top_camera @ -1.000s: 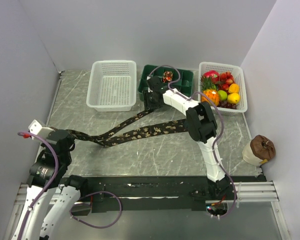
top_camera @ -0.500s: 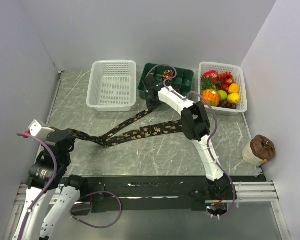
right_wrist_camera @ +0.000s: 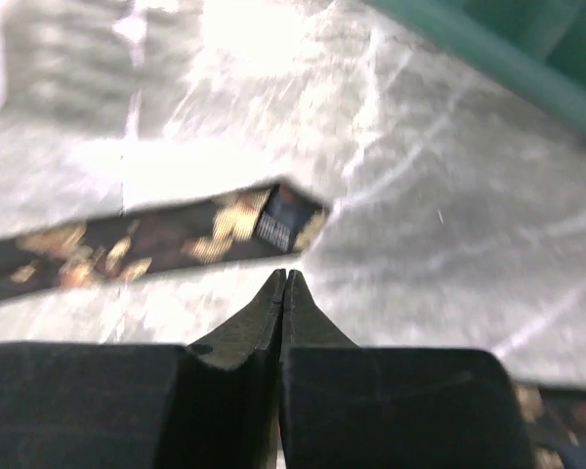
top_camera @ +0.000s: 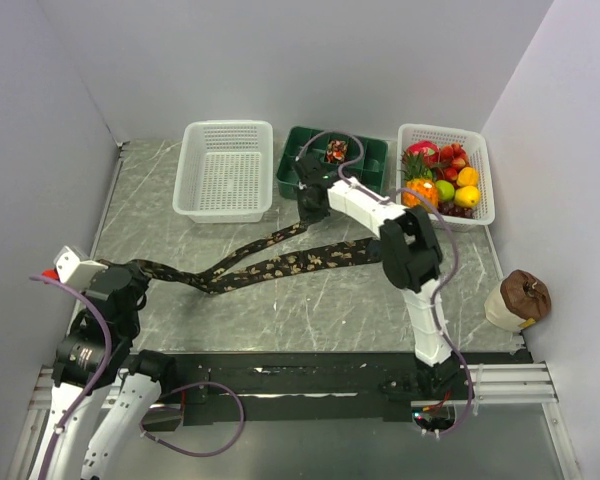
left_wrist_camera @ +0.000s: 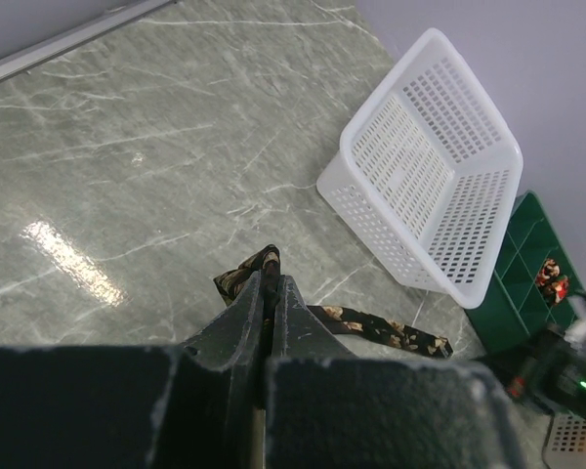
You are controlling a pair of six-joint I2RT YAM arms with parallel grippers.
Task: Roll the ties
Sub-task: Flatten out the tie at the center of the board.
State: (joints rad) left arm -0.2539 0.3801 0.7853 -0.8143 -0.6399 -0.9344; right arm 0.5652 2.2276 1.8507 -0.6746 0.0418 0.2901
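Tie [top_camera: 280,265] is what we're watching from above: dark with tan speckles, it is spread flat on the grey table [top_camera: 310,310] in a long, shallow V. Its folded middle runs to the left gripper [top_camera: 130,280] at the near left. A narrow arm reaches up to the right gripper [top_camera: 308,212], just in front of the green tray [top_camera: 300,170]. A small reddish coil [top_camera: 335,152] sits in one of the tray's compartments. A white basket [top_camera: 227,170] stands left of the tray and a fruit basket [top_camera: 480,190] to its right.

On to the left wrist camera. The left gripper [left_wrist_camera: 270,283] has its jaws pressed together, and a fold of tie [left_wrist_camera: 249,274] is pinched at the tips. The fabric trails away toward the white basket [left_wrist_camera: 430,195], and the green tray [left_wrist_camera: 513,293] is beyond it.

Now the right wrist camera, and it's a blurry one. The right gripper [right_wrist_camera: 284,278] is fully closed with nothing between the fingers. The tie's narrow end [right_wrist_camera: 176,239], with its label [right_wrist_camera: 273,227] showing, lies on the table just ahead of the tips. I can't tell whether they touch it.
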